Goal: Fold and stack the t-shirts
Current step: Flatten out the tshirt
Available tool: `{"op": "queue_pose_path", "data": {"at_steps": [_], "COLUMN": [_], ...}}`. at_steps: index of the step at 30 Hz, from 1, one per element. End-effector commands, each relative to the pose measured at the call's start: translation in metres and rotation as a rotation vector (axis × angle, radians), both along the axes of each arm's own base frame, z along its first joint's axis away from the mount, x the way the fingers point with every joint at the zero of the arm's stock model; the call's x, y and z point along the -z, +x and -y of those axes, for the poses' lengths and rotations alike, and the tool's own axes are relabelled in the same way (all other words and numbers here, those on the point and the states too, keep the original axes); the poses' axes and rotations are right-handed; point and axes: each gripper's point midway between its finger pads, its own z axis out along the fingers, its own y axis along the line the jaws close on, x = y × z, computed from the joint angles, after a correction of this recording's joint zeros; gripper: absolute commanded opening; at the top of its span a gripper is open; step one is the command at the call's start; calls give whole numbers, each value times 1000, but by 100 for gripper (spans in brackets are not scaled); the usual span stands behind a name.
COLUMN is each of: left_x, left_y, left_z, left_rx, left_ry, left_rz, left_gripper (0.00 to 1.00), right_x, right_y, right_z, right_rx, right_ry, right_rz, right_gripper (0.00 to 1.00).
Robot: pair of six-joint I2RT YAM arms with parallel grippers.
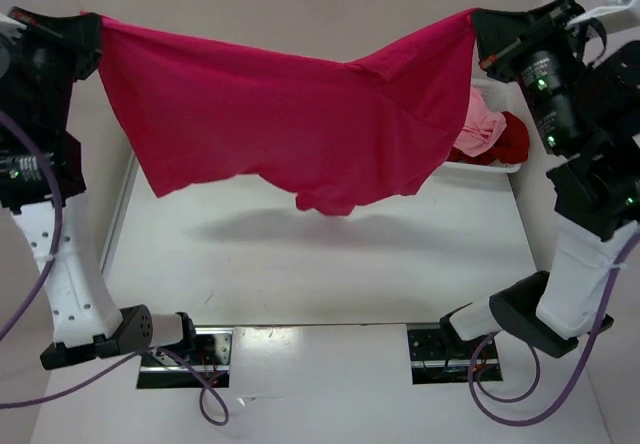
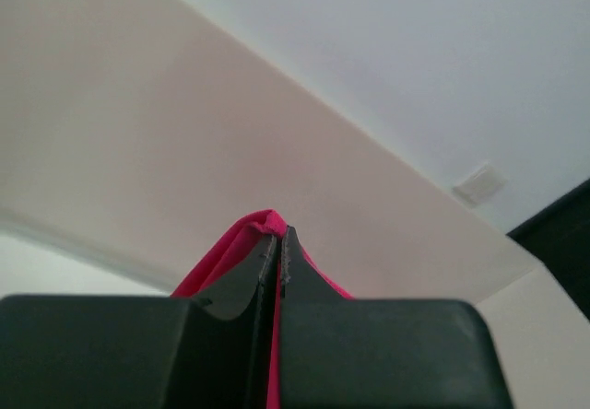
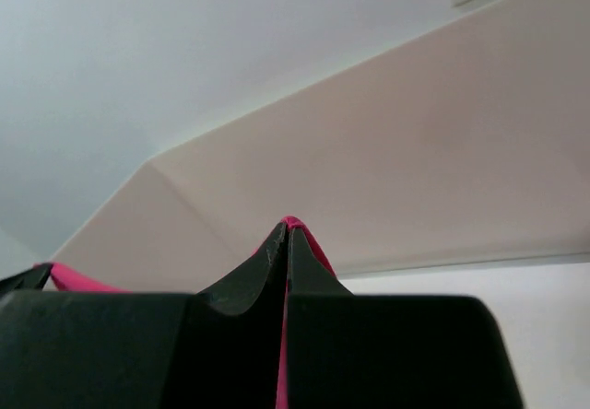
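Two corners of the crimson-pink shirt (image 1: 290,124) are pinched tight in closed jaws, one by the left gripper (image 1: 97,26), one by the right gripper (image 1: 476,26). It hangs above the table (image 1: 330,264), stretched long from side to side.

My left gripper (image 1: 97,27) and right gripper (image 1: 478,26) hold a shirt (image 1: 300,124) up over the table (image 1: 330,264); the basket (image 1: 486,167) sits behind it, on the right.
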Motion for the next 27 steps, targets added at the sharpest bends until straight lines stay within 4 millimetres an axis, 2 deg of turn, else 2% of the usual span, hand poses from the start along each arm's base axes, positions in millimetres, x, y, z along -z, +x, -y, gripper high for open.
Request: {"op": "queue_pose_path", "data": {"at_steps": [1, 2, 3, 4, 5, 6, 7, 8, 9, 10, 11, 13, 14, 15, 16, 17, 19, 20, 21, 24, 25, 26, 27], "left_x": [85, 100, 127, 135, 154, 169, 186, 194, 200, 202, 211, 216, 203, 199, 197, 178, 165, 158, 147, 130, 123, 123, 115], "left_y": [77, 86, 102, 111, 124, 131, 146, 151, 158, 164, 173, 185, 188, 189, 195, 191, 192, 191, 188, 186, 183, 183, 178], "left_z": [-22, -24, -28, -33, -32, -34, -34, -35, -37, -37, -36, -35, -35, -34, -35, -34, -32, -32, -31, -38, -39, -39, -40], "left_rx": [-14, -14, -14, -28, -19, -19, -19, -19, -19, -10, -11, -11, -11, -1, -1, -1, 9, 9, 10, -11, -21, -21, -31], "left_ry": [-52, -59, -74, -77, -84, -92, -97, -101, -103, -102, -94, -93, -87, -95, -94, -86, -91, -87, -92, -84, -82, -82, -79], "left_rz": [-213, -242, -306, -312, -350, -383, -414, -433, -439, -439, -457, -465, -435, -432, -426, -389, -361, -345, -321, -274, -255, -255, -231], "left_gripper": [0, 0, 0, 0, 0, 0, 0, 0, 0, 0, 0, 0, 0, 0, 0, 0, 0, 0, 0, 0, 0, 0, 0], "right_x": [29, 43, 50, 60, 90, 105, 133, 143, 151, 148, 161, 153, 140, 134, 118, 105, 78, 59, 41, 5, 5, 16, 30], "right_y": [78, 107, 121, 141, 172, 190, 216, 226, 237, 240, 255, 259, 261, 261, 255, 252, 236, 227, 211, 179, 179, 181, 188], "right_z": [-4, -4, -15, -2, -13, -6, -10, -17, -13, -15, -16, -16, -17, -17, -19, -21, -21, -20, -17, -11, -11, -14, -15], "right_rx": [149, 166, 85, 99, 43, 45, 30, -3, 8, 0, 10, 19, 19, 18, 3, -8, -25, -27, -30, -31, -31, -44, -44], "right_ry": [-104, -133, -141, -144, -174, -160, -174, -172, -172, -170, -163, -127, -106, -91, -65, -49, -16, 2, 20, 36, 36, 25, 18], "right_rz": [-60, -92, -98, -126, -189, -227, -282, -300, -313, -299, -323, -296, -250, -229, -186, -147, -82, -25, 12, 110, 111, 66, 22], "right_gripper": [0, 0, 0, 0, 0, 0, 0, 0, 0, 0, 0, 0, 0, 0, 0, 0, 0, 0, 0, 0, 0, 0, 0]}}
